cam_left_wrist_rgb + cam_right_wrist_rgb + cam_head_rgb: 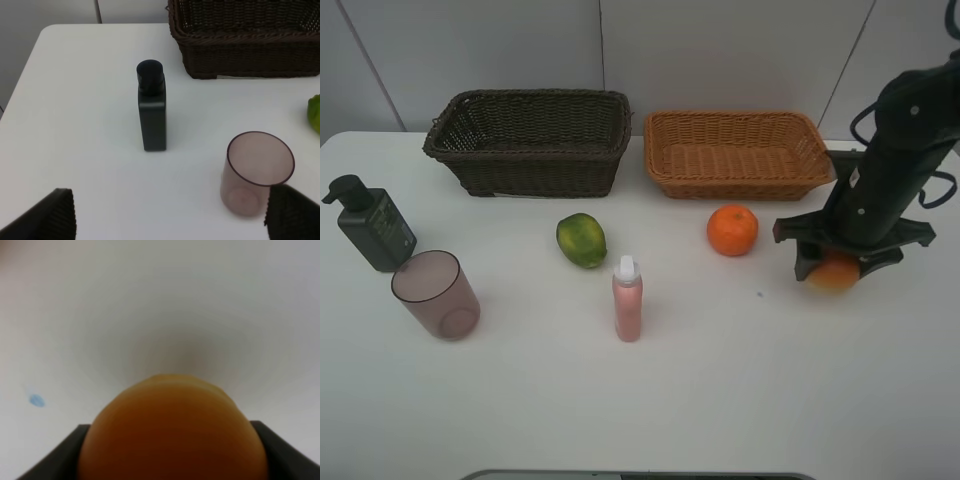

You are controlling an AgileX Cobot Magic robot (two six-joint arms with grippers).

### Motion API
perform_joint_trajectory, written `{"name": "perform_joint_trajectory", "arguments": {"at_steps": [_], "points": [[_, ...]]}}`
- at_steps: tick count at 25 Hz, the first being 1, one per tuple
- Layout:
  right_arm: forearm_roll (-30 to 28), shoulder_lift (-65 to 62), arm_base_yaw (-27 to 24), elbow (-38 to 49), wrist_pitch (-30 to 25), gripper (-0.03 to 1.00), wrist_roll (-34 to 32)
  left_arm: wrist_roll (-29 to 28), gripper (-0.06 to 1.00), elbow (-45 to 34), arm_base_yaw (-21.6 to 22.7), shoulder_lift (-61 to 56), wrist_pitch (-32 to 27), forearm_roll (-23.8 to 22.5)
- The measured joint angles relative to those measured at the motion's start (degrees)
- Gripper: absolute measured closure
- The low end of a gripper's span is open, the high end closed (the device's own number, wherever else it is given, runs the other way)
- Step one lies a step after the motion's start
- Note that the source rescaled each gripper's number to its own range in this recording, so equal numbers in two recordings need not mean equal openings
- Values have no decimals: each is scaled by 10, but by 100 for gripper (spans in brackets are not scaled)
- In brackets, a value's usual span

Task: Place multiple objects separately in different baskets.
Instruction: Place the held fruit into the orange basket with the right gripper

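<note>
My right pincer (835, 262) is pinching the red-yellow fruit (832, 277), with one dark finger pressed on each side of it. The fruit is on the right side of the white table (720, 400), in front of the right end of the orange-tan basket (740, 186) and not in it. I cannot tell if the fruit is touching the table or is up a little. The orange (733, 229) sits on the table near my right pincer, to its left, just in front of the same basket. My left pincer (172, 218) is spread wide and has nothing in it. It hangs over the left side of the table, and the mauve cup (436, 294) stands well away from its fingers. The dark green pump bottle (375, 224) stands just beside the cup, a bit farther back. The green round fruit (581, 240) lies in front of the dark brown basket (540, 172). The pink bottle (627, 298) with the white cap stands near the green fruit, toward the front. I see nothing inside the two baskets.
</note>
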State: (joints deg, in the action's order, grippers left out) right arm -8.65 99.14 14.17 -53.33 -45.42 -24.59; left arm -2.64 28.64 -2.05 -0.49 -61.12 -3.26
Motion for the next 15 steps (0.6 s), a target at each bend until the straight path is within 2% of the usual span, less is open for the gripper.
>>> {"name": "perform_joint_trajectory", "arguments": {"at_steps": [2, 5, 15], "points": [[-5, -3, 0, -48, -46, 53, 4, 0, -4, 0, 0, 0, 0, 0], [-6, 3, 0, -123, -81, 53, 27, 0, -4, 0, 0, 0, 0, 0], [-7, 139, 0, -374, -109, 53, 72, 0, -4, 0, 0, 0, 0, 0]]}}
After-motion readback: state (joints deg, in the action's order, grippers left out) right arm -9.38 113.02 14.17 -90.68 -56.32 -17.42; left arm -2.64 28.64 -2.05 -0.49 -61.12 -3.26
